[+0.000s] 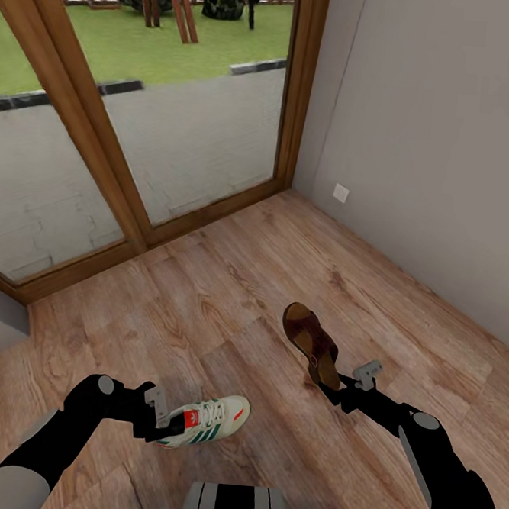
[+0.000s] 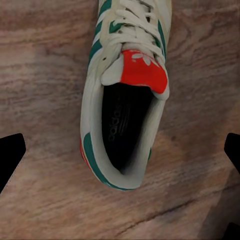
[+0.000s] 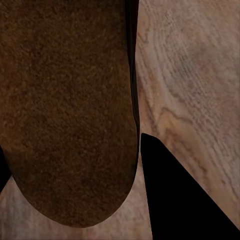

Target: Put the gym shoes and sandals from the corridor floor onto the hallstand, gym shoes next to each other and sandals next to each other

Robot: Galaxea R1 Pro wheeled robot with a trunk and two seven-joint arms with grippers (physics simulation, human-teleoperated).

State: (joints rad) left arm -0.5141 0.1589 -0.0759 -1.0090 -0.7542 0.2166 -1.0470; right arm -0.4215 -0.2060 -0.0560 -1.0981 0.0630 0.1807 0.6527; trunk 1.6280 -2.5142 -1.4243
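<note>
Cream gym shoe [image 2: 125, 95] sits between the left gripper's open fingers on the corridor floor [image 1: 229, 283]; the right gripper [image 1: 336, 387] grips a brown sandal [image 1: 312, 343] (heel end), raised ahead of it.

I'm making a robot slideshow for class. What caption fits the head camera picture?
Robot's left gripper at a gym shoe, right gripper at a brown sandal, above the wooden corridor floor.
</note>
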